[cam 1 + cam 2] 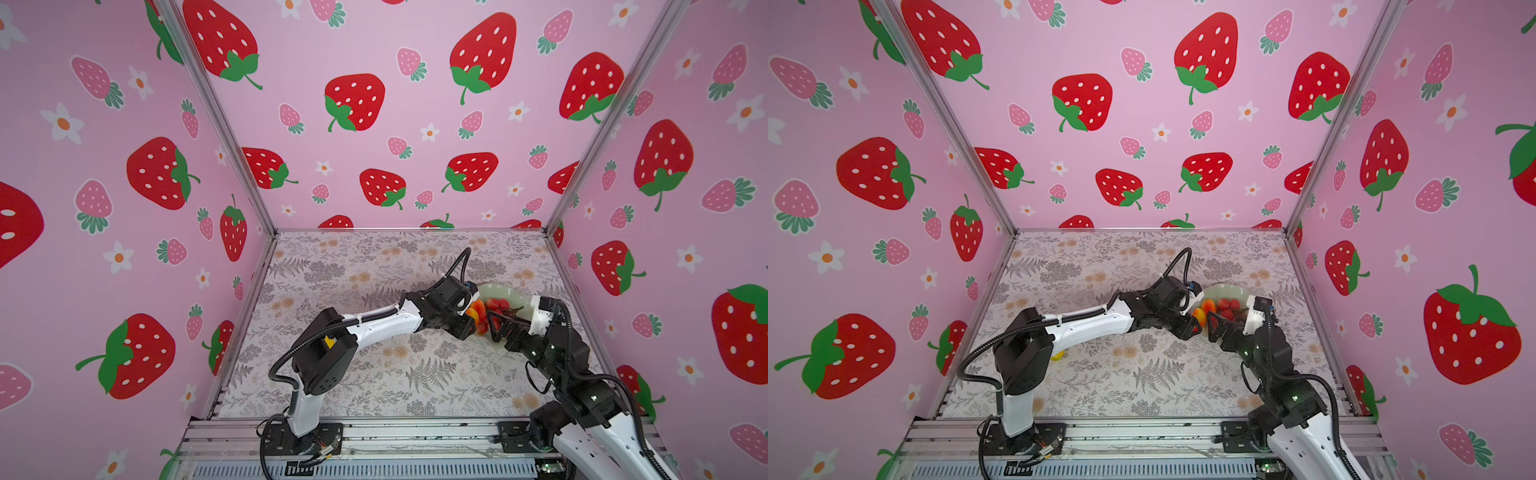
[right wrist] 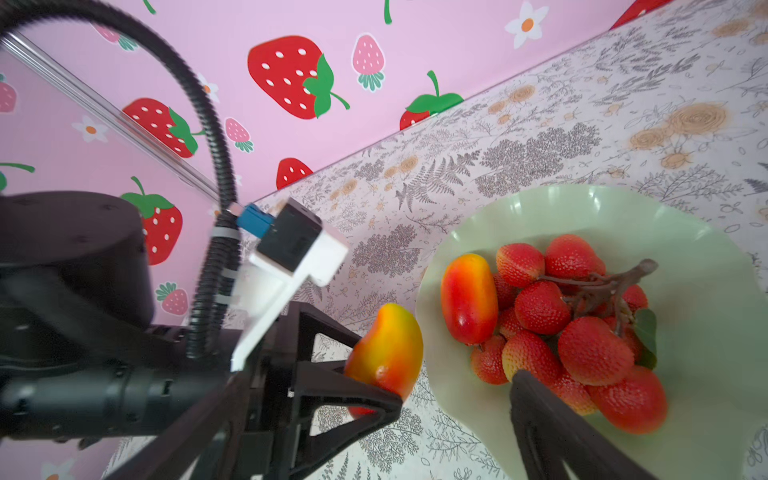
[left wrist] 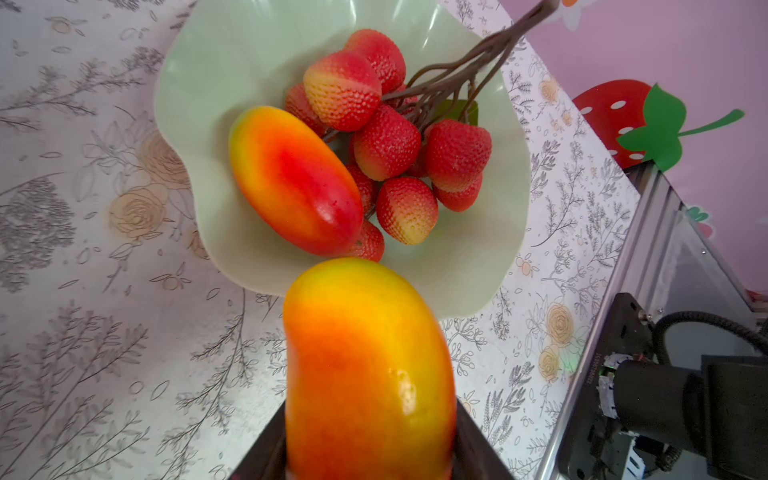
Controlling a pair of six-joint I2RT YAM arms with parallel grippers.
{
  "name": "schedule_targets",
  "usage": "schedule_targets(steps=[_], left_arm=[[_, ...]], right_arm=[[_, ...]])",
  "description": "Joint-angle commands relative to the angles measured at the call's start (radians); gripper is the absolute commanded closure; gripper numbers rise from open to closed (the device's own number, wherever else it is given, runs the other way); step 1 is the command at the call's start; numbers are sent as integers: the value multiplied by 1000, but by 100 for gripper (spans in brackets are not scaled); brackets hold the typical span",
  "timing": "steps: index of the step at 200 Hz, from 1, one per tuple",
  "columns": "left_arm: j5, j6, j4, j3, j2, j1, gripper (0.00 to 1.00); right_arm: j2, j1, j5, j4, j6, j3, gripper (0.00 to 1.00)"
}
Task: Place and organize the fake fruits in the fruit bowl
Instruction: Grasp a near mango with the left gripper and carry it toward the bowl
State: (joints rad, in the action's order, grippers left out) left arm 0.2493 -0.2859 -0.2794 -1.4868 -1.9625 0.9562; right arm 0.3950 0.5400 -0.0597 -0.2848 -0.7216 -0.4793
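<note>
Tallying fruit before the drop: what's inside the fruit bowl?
The berry bunch and one red-orange mango lie in the fruit bowl. Anything beneath the berries is covered. A second mango, gripped, is outside.

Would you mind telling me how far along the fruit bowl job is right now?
Done: the berry bunch and one red-orange mango lie in the fruit bowl. In hand: the left gripper holds a second mango just outside the bowl's rim. Left: release it inside, then fetch the yellow fruit on the table beside the left arm.
</note>
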Motion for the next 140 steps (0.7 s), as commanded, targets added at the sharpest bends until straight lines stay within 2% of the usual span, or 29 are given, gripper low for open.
schedule_targets(steps=[1,22,36,63,82,109,140], left_arm=[[30,-78,75,-67,-24,14,55],[-1,-166,69,-118,-65,31,55],[-71,-243,36,-152,-82,45,55],[-146,-403,34,-163,-107,58,55],[-158,-496,43,-168,-130,62,55],[-203,-532,48,-198,-152,81,56],[-235,-547,-2,-279,-201,112,55]], right_arm=[[-19,-5,-26,-28,-21,-1,1],[6,-5,6,-14,-19,-2,1],[12,-5,14,-5,-18,-2,1],[-17,-5,-4,-13,-3,-5,1],[-47,-5,-27,-39,2,-9,1],[-95,-4,-25,-22,-13,11,1],[-84,-4,-5,-4,-19,24,1]])
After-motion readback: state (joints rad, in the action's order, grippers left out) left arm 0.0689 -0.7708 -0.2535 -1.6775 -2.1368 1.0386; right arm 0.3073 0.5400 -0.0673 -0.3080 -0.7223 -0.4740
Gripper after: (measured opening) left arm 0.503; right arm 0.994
